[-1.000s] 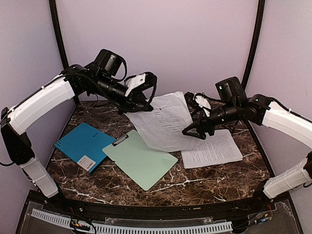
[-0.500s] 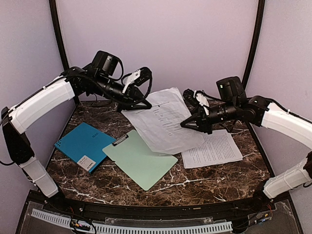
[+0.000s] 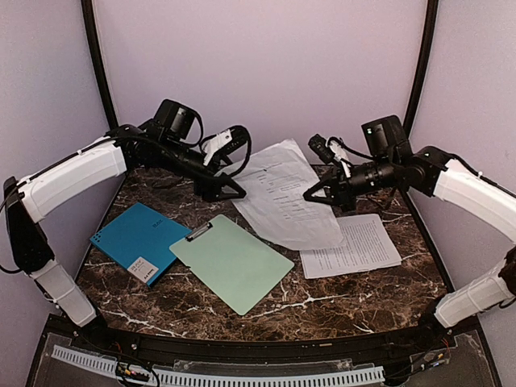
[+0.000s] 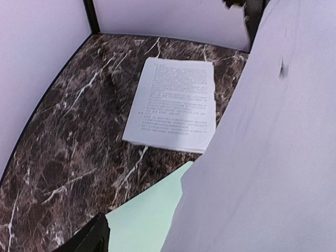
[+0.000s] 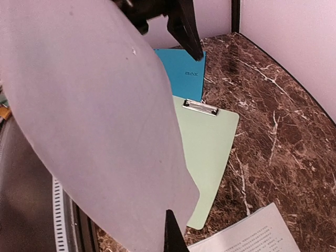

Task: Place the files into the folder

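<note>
One of the files, a white printed sheet (image 3: 284, 193), hangs tilted above the table, and my right gripper (image 3: 310, 195) is shut on its right edge. Its blank underside covers much of the right wrist view (image 5: 94, 115), with one dark finger (image 5: 173, 236) against it, and the right half of the left wrist view (image 4: 273, 147). My left gripper (image 3: 237, 164) stands open at the sheet's left edge. The other file (image 3: 355, 246) lies flat at the right (image 4: 173, 105). The teal folder (image 3: 137, 240) lies closed at the left (image 5: 186, 73).
A pale green clipboard (image 3: 232, 262) with a metal clip lies between the folder and the flat sheet, partly under the hanging sheet (image 5: 207, 147). Purple walls with black posts close in the back and sides. Brown marble table (image 3: 339, 302).
My left gripper has opened and let go of the sheet's left edge. My right gripper has shut on the right edge and drawn the sheet slightly up and to the right.
</note>
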{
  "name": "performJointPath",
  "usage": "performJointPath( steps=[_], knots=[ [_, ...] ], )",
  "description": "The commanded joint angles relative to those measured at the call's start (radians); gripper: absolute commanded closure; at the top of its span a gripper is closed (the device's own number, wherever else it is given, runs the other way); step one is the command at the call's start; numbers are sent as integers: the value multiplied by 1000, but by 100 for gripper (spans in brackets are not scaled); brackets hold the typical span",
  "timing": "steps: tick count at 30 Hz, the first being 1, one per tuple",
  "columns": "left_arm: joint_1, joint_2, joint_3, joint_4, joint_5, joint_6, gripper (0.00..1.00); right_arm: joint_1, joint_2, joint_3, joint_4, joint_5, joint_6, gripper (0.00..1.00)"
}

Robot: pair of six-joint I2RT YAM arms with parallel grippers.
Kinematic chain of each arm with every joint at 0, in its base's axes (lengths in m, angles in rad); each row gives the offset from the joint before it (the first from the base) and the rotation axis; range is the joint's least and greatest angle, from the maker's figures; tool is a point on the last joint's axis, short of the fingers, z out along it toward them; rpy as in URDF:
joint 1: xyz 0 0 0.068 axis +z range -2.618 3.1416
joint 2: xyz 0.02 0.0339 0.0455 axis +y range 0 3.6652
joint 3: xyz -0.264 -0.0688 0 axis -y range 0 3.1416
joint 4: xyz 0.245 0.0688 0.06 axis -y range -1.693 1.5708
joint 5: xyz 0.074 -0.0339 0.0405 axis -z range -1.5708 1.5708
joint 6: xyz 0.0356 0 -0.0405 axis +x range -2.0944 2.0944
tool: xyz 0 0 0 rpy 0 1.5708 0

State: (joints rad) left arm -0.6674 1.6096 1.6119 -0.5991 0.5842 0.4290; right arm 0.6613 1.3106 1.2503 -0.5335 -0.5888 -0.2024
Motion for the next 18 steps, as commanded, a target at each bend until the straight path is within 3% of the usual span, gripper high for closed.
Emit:
performJointPath(
  steps=[1,2,8,13,18],
  knots=[
    [9,-104,-140,87,-324,-45,18,-31,36,85,-125,-269,116,100],
    [10,-127,-158,95,-413,-50,13,-31,41,82,-133,-306,133,100],
    [9,-190,-241,127,-732,-84,5,-18,95,25,-162,-448,164,100],
    [10,-245,-242,105,-805,-70,1,-12,154,-12,-172,-404,188,100],
    [11,-167,-216,-63,-851,-57,1,-40,256,-55,-108,-388,240,100]
  ],
)
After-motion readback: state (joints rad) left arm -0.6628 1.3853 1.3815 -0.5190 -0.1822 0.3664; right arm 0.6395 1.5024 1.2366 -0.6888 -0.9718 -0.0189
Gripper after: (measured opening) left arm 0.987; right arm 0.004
